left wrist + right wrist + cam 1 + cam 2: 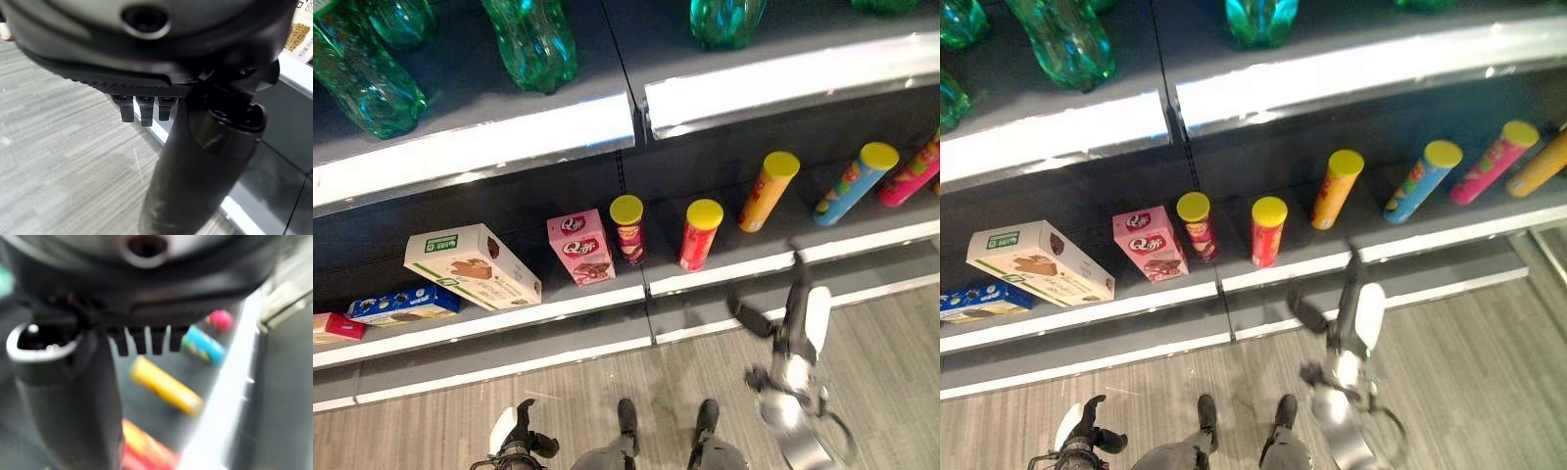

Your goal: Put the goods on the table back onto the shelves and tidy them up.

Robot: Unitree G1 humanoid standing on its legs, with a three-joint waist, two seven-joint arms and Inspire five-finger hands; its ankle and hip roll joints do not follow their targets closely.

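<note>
The right hand (800,328) is raised in front of the lower shelf (724,272), its fingers (797,272) straight and spread, with the thumb out to the side; it holds nothing. Just past the fingertips, on the shelf, stands an orange can with a yellow lid, and beside that a red can and a dark red can (628,229), also yellow-lidded. On the other side of the orange can (768,190) a blue can (855,182) and a pink can (911,174) stand in a row. In the right wrist view the straight fingers point towards the orange, blue and pink cans.

On the far side of the red cans from the right hand are a pink box (580,246), a white box (472,266) lying tilted, a blue box (403,304) and a red box (335,326). Green bottles (530,39) stand on the upper shelf (480,147).

The left hand (514,441) hangs low over the floor (431,431), well apart from the shelves, its fingers (141,106) loosely straight and empty.
</note>
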